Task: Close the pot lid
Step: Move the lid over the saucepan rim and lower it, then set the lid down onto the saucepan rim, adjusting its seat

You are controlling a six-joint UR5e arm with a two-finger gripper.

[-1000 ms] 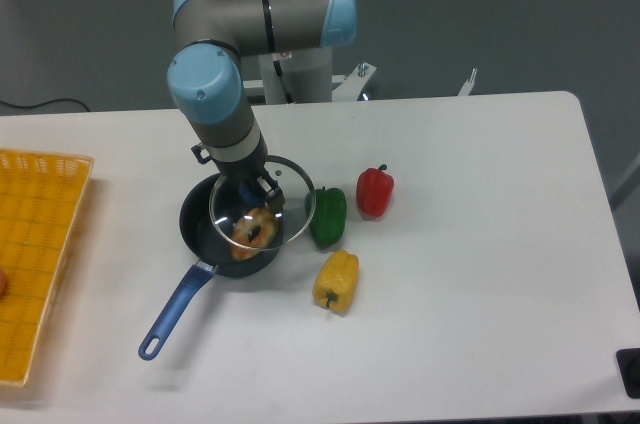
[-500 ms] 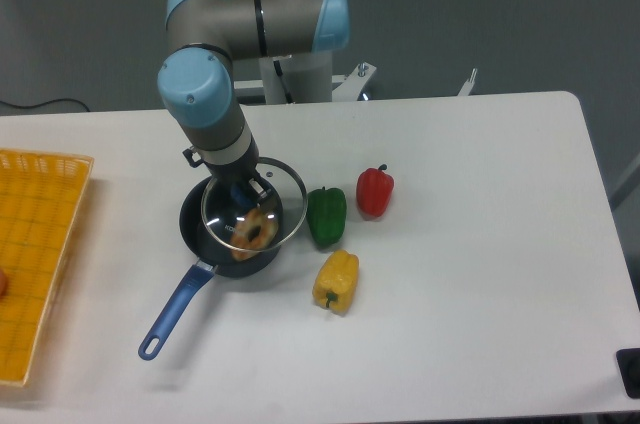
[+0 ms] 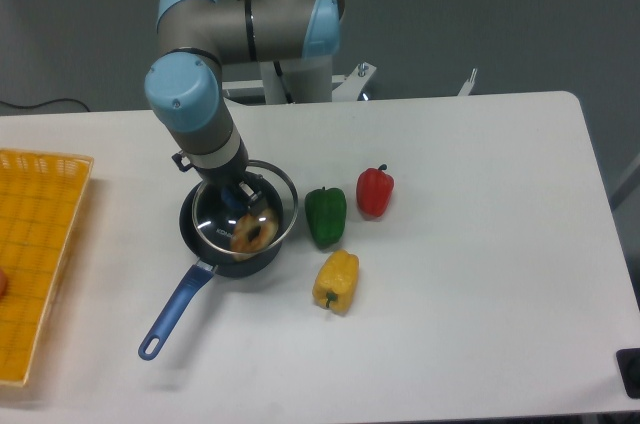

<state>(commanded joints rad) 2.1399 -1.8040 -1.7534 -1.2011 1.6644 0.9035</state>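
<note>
Now the pot lid (image 3: 245,209) is being carried leftward over the pot (image 3: 232,234). A second ago its right rim was overhanging toward the green pepper (image 3: 326,215); half a second ago that overhang was smaller; at this moment the glass disc is lying almost wholly within the pot's outline, with only a sliver of its right edge reaching past the rim. The arm's wrist is being shifted left and slightly down along with it.

The gripper (image 3: 243,200) is being held at the centre of the lid, where the blue knob sits, and the fingers appear to be clamped on that knob, though the grip itself is mostly masked by the wrist and the glass. The lid appears tilted a little, and whether it is already touching the rim cannot be told from this view.

Inside the pot, a brownish food item (image 3: 253,232) is being seen through the glass. The pot is standing on the table (image 3: 470,274), its blue handle pointing toward the lower left. The red pepper (image 3: 374,192) and yellow pepper (image 3: 336,281) are lying well clear.

The alignment is judged nearly finished; a small further leftward correction, a levelling and a lowering are likely being called for before release.
</note>
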